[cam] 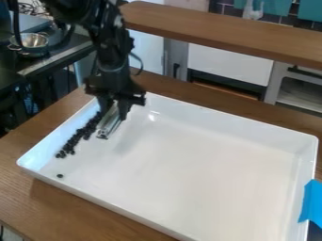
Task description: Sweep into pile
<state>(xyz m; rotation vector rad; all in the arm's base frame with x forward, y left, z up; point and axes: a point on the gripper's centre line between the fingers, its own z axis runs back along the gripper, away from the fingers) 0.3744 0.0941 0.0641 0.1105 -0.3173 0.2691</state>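
So the beans (78,136) are strung out in a dark, messy strip along the left side of the white tray (176,169), plus one stray bean (60,175) off by itself near the lower left corner. Not really a neat pile, imo. My fingers (123,107) are closed on a shiny sweeper (109,123), hanging down right beside the top of the strip. Makes sense to me: the low end can push beans without my fingers poking into them. Main thing in the way is the tray wall, since it's tight on that side and I could bump it. Tray's on the wooden table (63,207), blue tape (312,204) at its right edge, and there's a metal bowl (31,42) way off behind, no bother.
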